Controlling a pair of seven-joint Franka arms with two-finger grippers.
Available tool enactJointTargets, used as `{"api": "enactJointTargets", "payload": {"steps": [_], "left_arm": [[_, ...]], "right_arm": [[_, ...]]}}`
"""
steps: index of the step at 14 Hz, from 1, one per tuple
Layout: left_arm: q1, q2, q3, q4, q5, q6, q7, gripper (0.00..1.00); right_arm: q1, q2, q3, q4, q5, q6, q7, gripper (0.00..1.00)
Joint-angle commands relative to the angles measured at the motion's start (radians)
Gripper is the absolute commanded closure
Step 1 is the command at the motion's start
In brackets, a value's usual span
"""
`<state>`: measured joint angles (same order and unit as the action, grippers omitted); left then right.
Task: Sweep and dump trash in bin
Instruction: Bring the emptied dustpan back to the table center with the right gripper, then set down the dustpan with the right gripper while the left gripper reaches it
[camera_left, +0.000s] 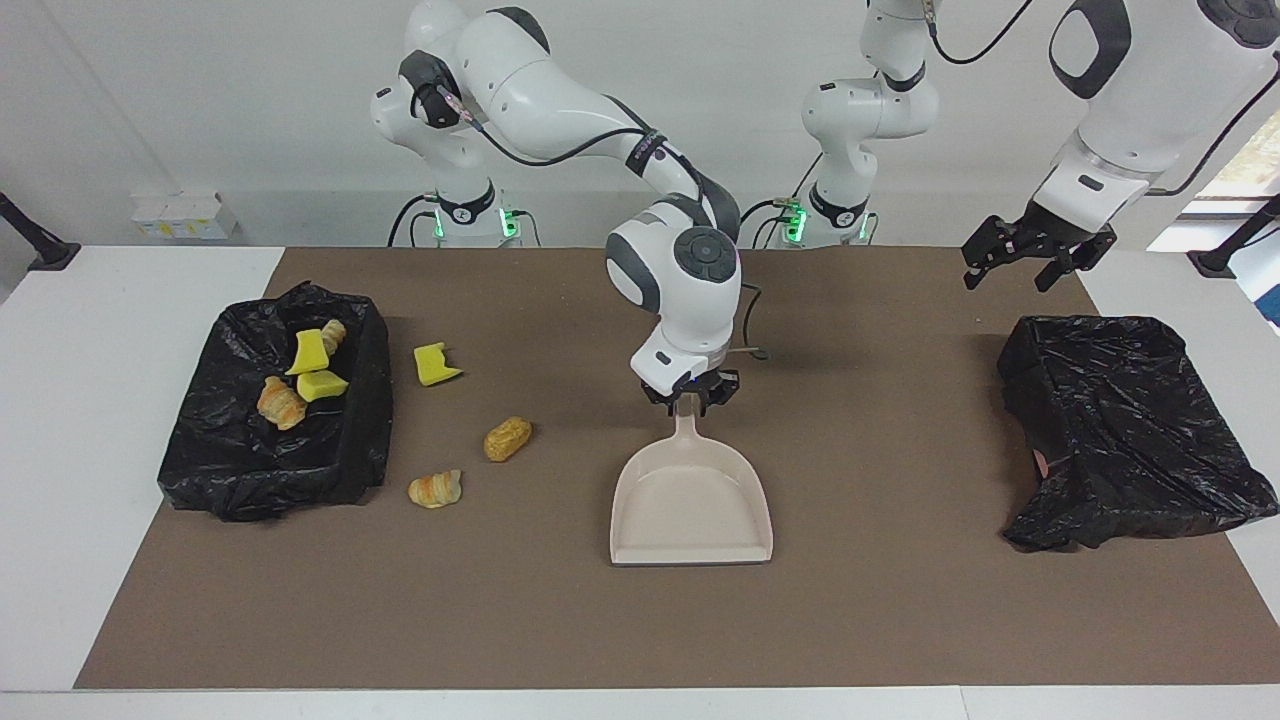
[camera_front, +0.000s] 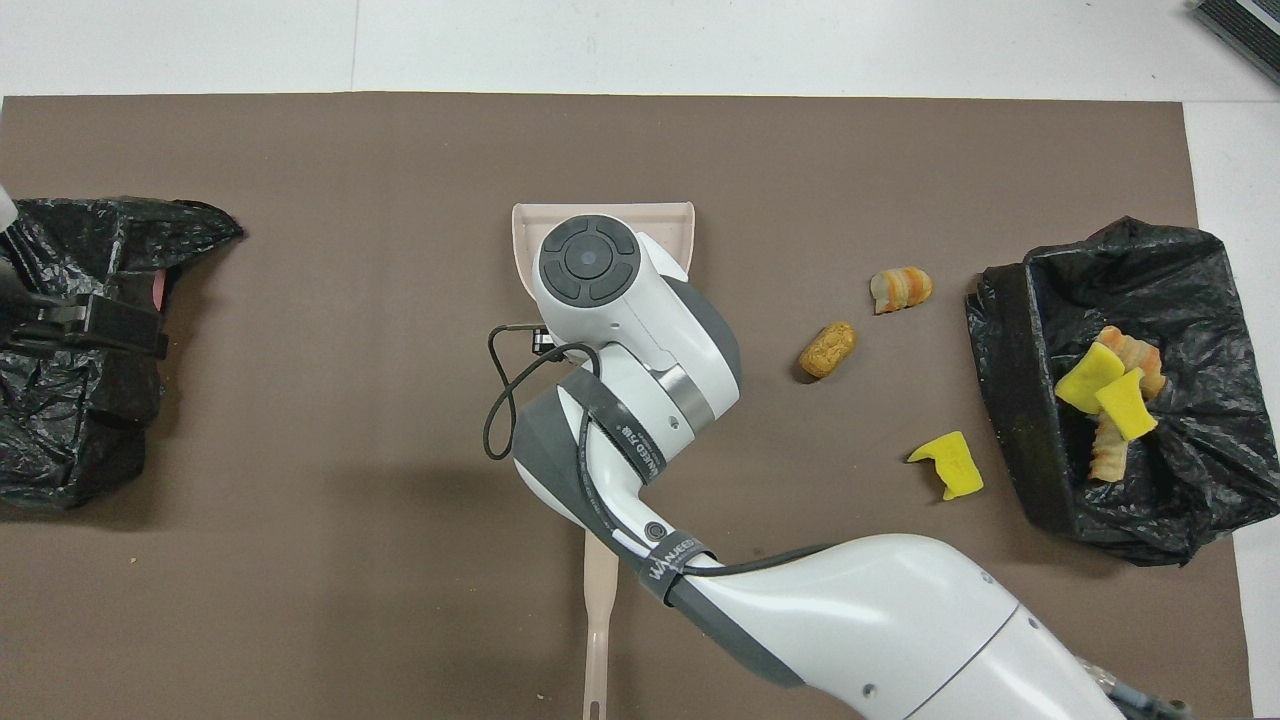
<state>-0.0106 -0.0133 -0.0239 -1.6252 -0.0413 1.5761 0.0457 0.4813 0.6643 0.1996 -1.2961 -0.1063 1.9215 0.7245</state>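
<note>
Trash (camera_left: 508, 438): yellow sponge bits and brown toy breads, some on the counter (camera_left: 880, 620) beside the black bin (camera_left: 230, 460), some inside. Right end effector (camera_left: 688, 394) sits at the dustpan (camera_left: 690, 510) handle, grip unclear; left end effector (camera_left: 1035, 258) spread wide.

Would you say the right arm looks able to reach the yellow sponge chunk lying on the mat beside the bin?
Probably yes. The yellow sponge chunk lies in the open toward the right arm's end, nothing over it. The right tool is at the dustpan handle and would have to leave it first.
</note>
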Motion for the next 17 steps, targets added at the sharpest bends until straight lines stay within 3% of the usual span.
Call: {"api": "enactJointTargets", "payload": {"steps": [1,2,5,8,12,14,17], "left_arm": [[0.0,-0.007,-0.002,-0.005,0.017,0.008,0.013,0.0],[0.0,-0.005,-0.002,-0.005,0.015,0.01,0.013,0.0],[0.004,-0.005,-0.002,-0.005,0.017,0.01,0.011,0.0],[-0.009,-0.004,-0.002,-0.009,0.018,0.034,0.02,0.0],[-0.066,0.039,-0.014,-0.005,0.02,0.067,0.019,0.0],[-0.104,0.084,-0.014,0.002,0.02,0.099,0.019,0.0],[-0.178,0.165,-0.014,0.002,0.009,0.189,0.019,0.0]], "right_arm": [[-0.006,-0.04,0.003,-0.026,0.02,-0.032,-0.004,0.11],[0.005,-0.06,0.003,-0.034,0.022,-0.056,0.001,0.0],[0.011,-0.171,0.038,-0.106,0.03,-0.136,0.022,0.0],[0.008,-0.34,0.05,-0.27,0.132,-0.156,0.029,0.0],[0.017,-0.434,0.052,-0.334,0.194,-0.255,0.047,0.0],[0.059,-0.506,0.054,-0.464,0.276,-0.181,0.091,0.0],[0.112,-0.647,0.054,-0.785,0.329,0.096,0.115,0.0]]}}
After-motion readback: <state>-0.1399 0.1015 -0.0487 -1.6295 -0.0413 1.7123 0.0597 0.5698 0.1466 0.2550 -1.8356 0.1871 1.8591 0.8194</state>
